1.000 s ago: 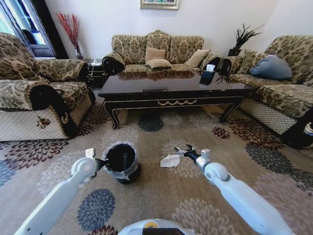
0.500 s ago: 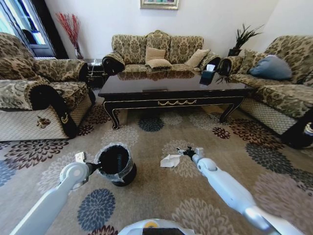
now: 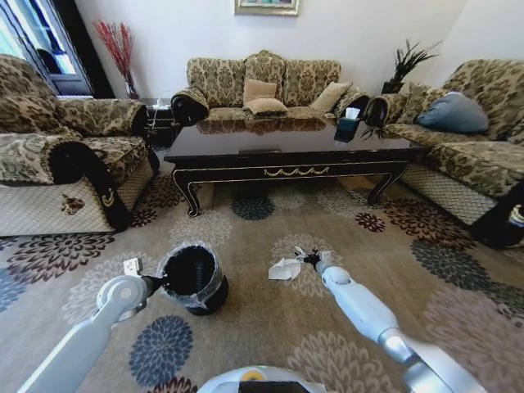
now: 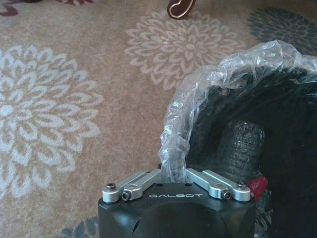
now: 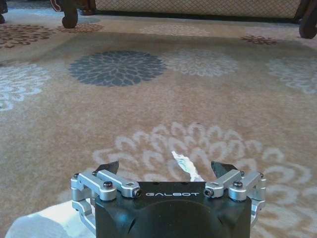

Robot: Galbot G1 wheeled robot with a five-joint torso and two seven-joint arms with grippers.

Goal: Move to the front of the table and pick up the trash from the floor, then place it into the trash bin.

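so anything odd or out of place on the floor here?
Yes: a crumpled white wrapper lies on the carpet before the table, right gripper open at it. The trash bin sits upright, left gripper clamped on its liner rim.

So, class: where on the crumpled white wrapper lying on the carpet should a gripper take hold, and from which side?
Grip the raised twisted end of the wrapper at its right, coming in at a low slant from the right. It lies low and loose on the carpet. The open right gripper sits beside it.

right sofa [image 3: 483, 139] cut off
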